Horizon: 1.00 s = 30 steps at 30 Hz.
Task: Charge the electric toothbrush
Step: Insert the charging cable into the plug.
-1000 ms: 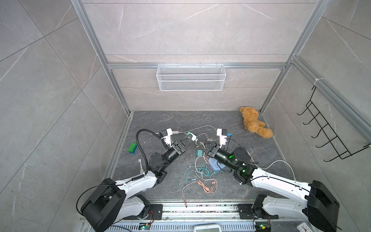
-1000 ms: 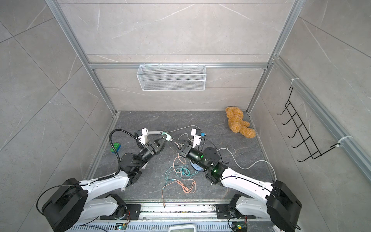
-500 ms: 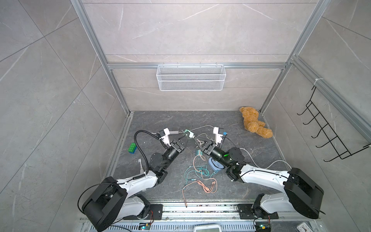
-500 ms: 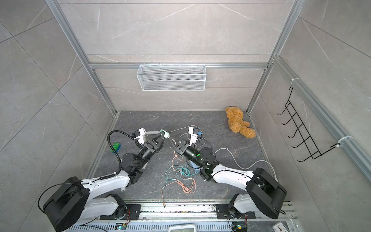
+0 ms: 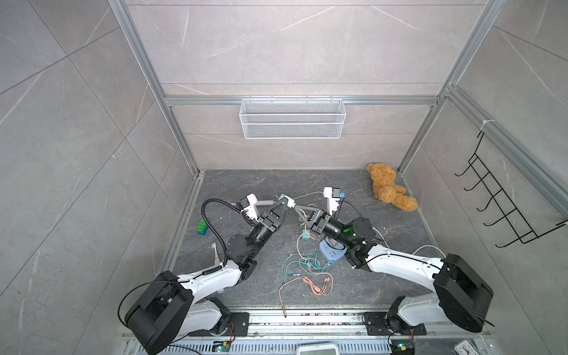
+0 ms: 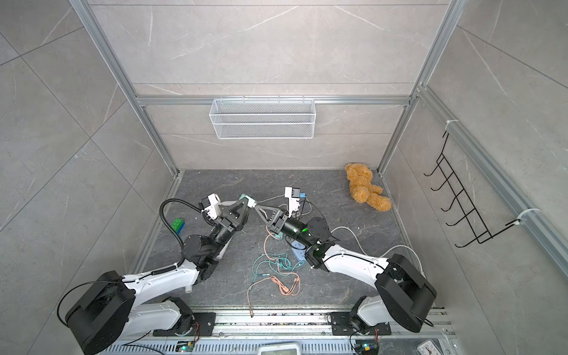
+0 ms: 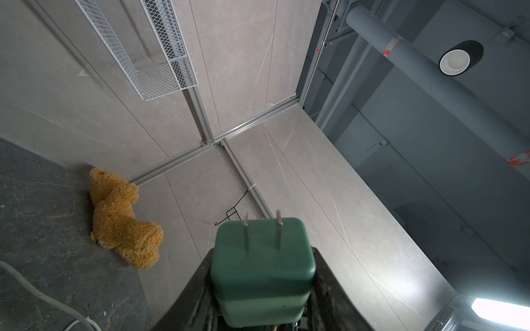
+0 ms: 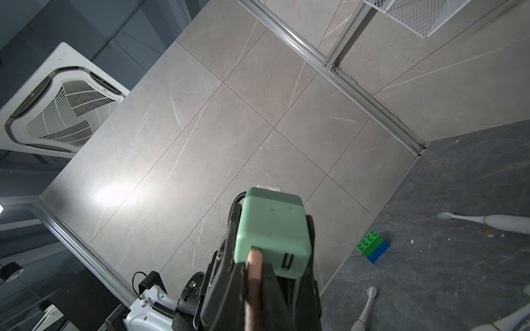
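**Above the floor: plug at the adapter's port**

Over the dark floor (image 5: 261, 184) both arms met in mid-air, tip to tip. Down on that floor, beside the left arm and well apart from both grippers, the toothbrush (image 5: 217, 254) lay flat and untouched. The blue strip (image 5: 327, 250) sat partly hidden by the right arm, among loose cables (image 5: 307, 276).

The left gripper (image 7: 262, 259) was clamped on the green adapter (image 7: 262, 249), a finger on each side, prongs facing toward its wrist camera. The right gripper (image 8: 254, 268) was pinched nearly closed on the pink plug (image 8: 253, 289). The plug's tip sat at the mouth of one port (image 8: 256, 248), and the second port (image 8: 287, 260) beside it was free. How deep the plug had gone could not be told.

The step in hand looked like seating the plug. To do it well, the right arm would best push straight along the plug's own line, with no twist, while the left arm braced the adapter against the push. The adapter's smooth faces could slide between the fingers, so the push should be gentle and end once the plug bottoms. Any tilt would likely jam the tip on the port's lip.
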### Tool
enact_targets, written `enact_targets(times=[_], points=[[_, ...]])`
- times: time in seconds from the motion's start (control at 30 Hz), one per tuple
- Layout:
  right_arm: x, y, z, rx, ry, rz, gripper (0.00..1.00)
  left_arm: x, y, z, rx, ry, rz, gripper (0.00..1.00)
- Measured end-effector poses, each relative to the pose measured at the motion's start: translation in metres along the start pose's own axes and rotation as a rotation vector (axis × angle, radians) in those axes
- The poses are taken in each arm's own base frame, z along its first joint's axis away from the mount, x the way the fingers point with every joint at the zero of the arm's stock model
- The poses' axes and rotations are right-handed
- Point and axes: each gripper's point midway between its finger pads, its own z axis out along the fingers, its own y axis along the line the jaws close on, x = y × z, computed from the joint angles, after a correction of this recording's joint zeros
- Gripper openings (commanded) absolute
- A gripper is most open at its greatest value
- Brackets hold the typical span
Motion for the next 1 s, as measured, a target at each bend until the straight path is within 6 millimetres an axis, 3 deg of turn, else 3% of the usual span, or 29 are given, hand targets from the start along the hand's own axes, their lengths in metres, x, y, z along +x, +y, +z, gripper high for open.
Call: enact_targets(times=[0.07, 0.2, 0.37, 0.47, 0.63, 0.83, 1.0], points=[[0.001, 0.0, 0.0, 0.001, 0.008, -0.011, 0.0, 0.0, 0.0, 0.0, 0.0, 0.001, -0.001, 0.0], [0.003, 0.0, -0.003, 0.018, 0.023, -0.044, 0.33, 0.005, -0.002, -0.001, -0.002, 0.025, -0.006, 0.0], [0.024, -0.012, -0.021, 0.101, 0.089, -0.119, 0.58, 0.024, 0.003, -0.005, -0.066, 0.105, -0.056, 0.0], [0.037, -0.026, -0.038, 0.184, 0.129, -0.191, 0.63, 0.027, 0.014, -0.015, -0.137, 0.127, -0.105, 0.0], [0.061, -0.043, -0.064, 0.303, 0.184, -0.356, 0.66, 0.005, 0.038, -0.03, -0.267, 0.053, -0.19, 0.0], [0.093, -0.049, -0.062, 0.363, 0.259, -0.668, 0.66, 0.011, 0.069, -0.044, -0.416, 0.05, -0.326, 0.0], [0.092, -0.075, -0.056, 0.436, 0.241, -0.826, 0.62, 0.019, 0.083, -0.052, -0.488, 0.064, -0.401, 0.0]])
